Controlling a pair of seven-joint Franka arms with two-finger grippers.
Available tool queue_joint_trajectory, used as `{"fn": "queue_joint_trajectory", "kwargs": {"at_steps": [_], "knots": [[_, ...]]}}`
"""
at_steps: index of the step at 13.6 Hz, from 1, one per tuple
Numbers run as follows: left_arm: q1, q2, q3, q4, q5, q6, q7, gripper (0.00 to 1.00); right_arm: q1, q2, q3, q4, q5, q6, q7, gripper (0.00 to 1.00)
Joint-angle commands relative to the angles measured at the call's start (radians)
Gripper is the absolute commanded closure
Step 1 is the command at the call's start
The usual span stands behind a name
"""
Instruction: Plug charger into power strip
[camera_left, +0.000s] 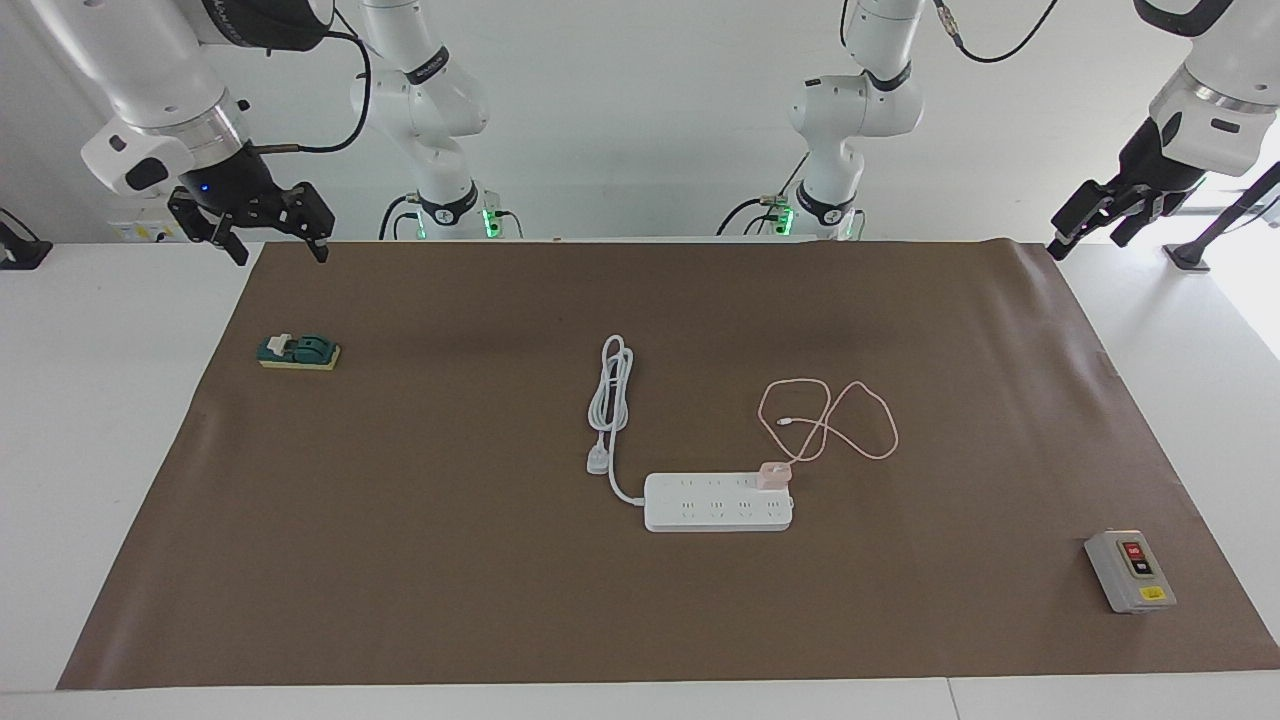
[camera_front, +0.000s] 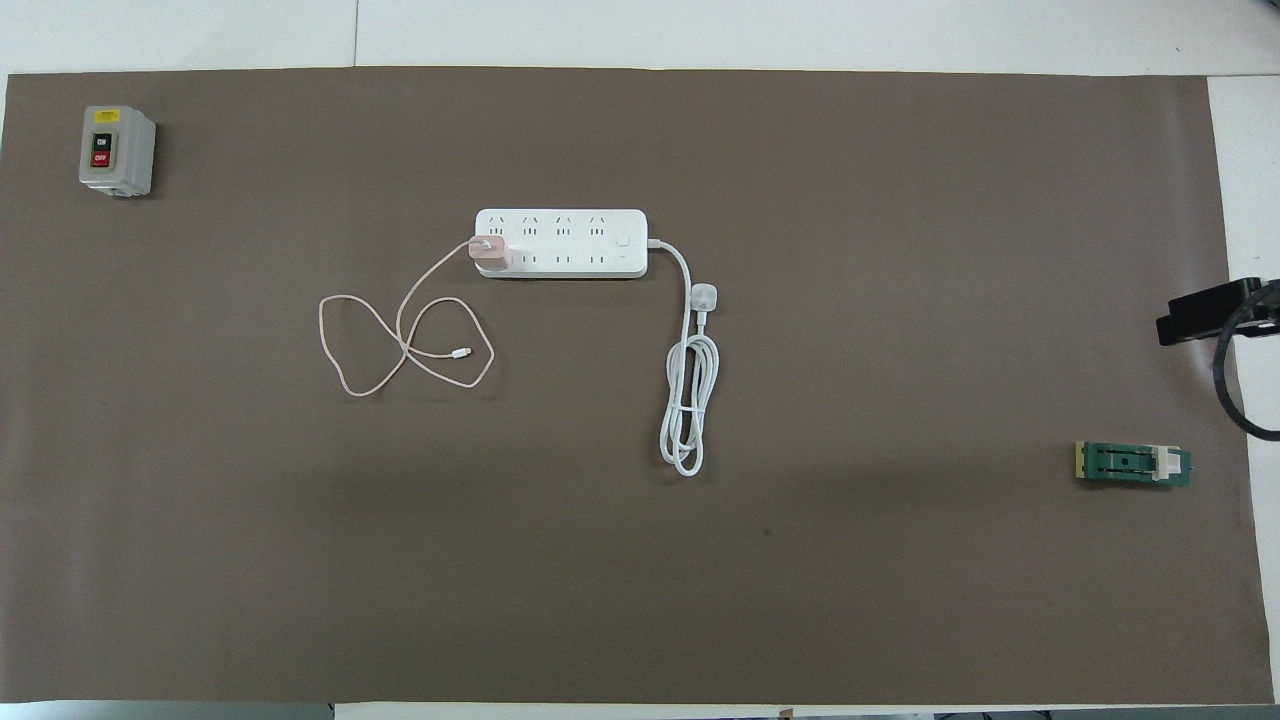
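Note:
The pale-pink charger (camera_left: 772, 476) stands upright in an end socket of the white power strip (camera_left: 715, 505), at the end toward the left arm; both also show in the overhead view, the charger (camera_front: 490, 252) on the power strip (camera_front: 570, 245). Its thin pink cable (camera_left: 860, 420) lies looped on the mat, nearer to the robots. My left gripper (camera_left: 1088, 228) is open and empty, raised at the mat's end by the left arm's base. My right gripper (camera_left: 280, 250) is open and empty, waiting over the mat's edge at its own end.
The strip's thick white cord (camera_left: 612, 390) lies coiled with its round plug beside the strip. A grey button box (camera_left: 1130, 570) stands toward the left arm's end. A green and white block (camera_left: 298, 352) lies toward the right arm's end. A brown mat (camera_left: 450, 580) covers the table.

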Motion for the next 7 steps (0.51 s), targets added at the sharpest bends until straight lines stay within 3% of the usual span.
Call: {"fn": "queue_joint_trajectory", "kwargs": {"at_steps": [1, 7], "knots": [[-0.012, 0.021, 0.001, 0.025, 0.018, -0.024, -0.015, 0.00, -0.007, -0.015, 0.012, -0.009, -0.008, -0.012, 0.007, 0.00], [-0.012, 0.050, -0.002, 0.023, 0.019, 0.022, -0.003, 0.00, -0.009, -0.015, 0.012, -0.008, -0.008, -0.012, 0.007, 0.00]]}}
